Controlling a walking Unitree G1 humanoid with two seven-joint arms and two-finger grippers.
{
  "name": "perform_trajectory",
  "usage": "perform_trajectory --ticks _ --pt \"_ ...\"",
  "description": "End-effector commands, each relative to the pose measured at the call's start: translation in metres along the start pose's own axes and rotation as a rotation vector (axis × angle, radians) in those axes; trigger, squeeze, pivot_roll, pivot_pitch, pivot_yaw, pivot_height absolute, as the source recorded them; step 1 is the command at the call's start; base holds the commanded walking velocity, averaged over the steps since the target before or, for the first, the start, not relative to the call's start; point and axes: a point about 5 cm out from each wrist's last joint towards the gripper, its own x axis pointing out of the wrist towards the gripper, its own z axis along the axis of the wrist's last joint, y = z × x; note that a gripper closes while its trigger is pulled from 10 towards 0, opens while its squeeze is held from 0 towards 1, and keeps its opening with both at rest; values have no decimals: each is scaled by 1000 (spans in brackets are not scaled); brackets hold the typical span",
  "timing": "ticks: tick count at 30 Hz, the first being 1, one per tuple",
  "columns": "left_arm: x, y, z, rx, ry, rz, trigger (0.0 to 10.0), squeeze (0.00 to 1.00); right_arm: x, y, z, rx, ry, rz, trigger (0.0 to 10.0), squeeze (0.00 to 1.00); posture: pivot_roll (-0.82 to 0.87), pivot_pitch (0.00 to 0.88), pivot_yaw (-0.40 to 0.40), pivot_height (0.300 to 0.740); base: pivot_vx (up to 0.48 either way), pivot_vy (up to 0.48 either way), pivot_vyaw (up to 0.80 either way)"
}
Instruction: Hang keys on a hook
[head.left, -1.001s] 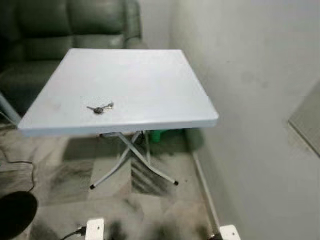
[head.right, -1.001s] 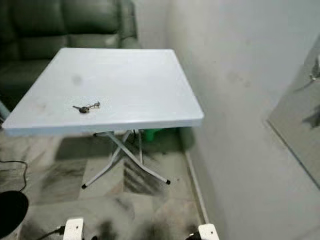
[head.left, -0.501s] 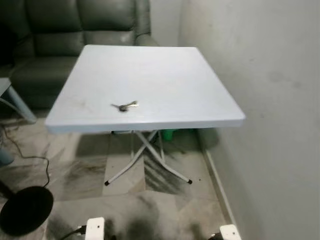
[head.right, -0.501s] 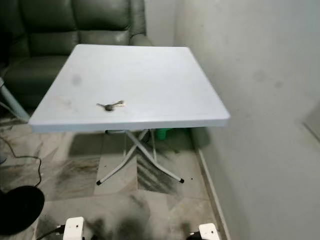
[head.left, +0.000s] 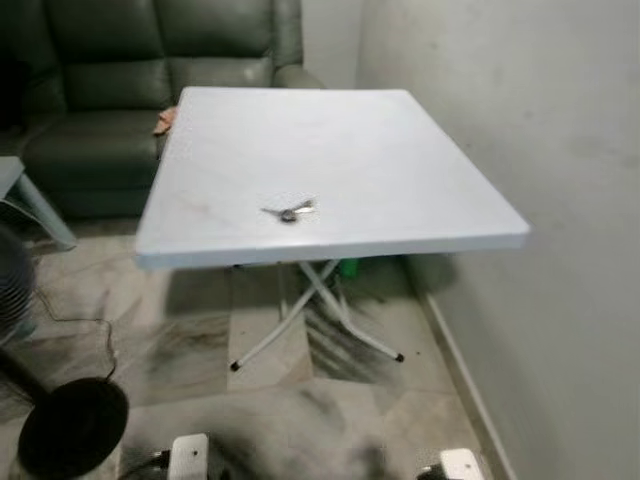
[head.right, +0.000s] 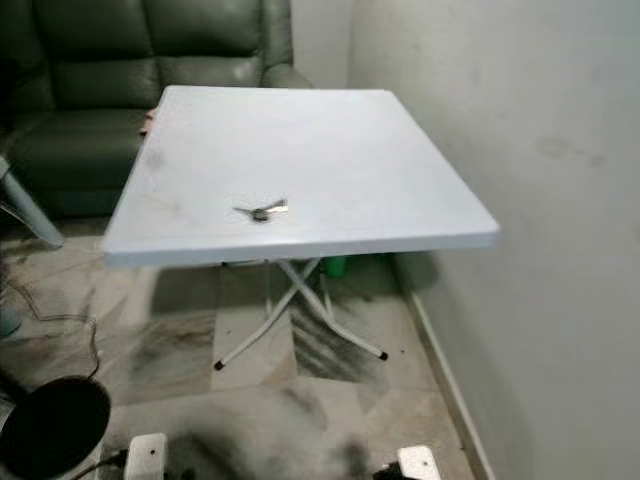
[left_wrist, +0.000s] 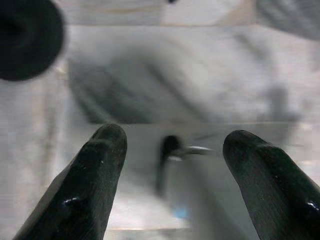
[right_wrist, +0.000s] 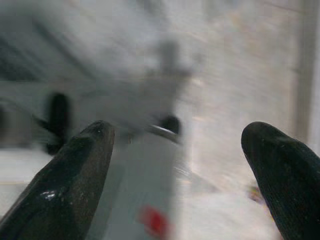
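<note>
Left gripper (left_wrist: 172, 150) fingers spread wide, empty, pointing down at the floor, right gripper (right_wrist: 177, 145) likewise parted, empty
</note>
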Motion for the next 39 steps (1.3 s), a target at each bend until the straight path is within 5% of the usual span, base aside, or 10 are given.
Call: perform_trajectory --ticks 1,11,29,35,36,39 --pt "1 -10 4 -10 -10 -23 10000 0 -4 -15 -6 3 18 -37 10000 0 -48 0 -33 740 0 480 0" --pt "2 -11 5 -5 -9 -21 10000 0 -3 -14 -5 -18 22 -30 10000 0 -46 0 -37 740 0 436 0" --pt "2 -13 11 39 -49 -36 10000 0 -3 -12 -4 -54 9 -3 10000 0 -41 0 -37 740 0 0 559" --pt "4 -14 35 60 -191 -70 10000 0 -1 -18 40 -55 -172 27 10000 0 -51 0 -30 740 0 0 0" --pt "4 -13 38 62 -207 -74 10000 0 -1 -18 45 -52 -199 36 10000 1000 -52 0 -29 740 0 0 0" --pt "3 -14 52 72 -296 -84 10000 0 -3 -21 65 -56 -295 52 10000 1000 -52 0 -32 740 0 0 0"
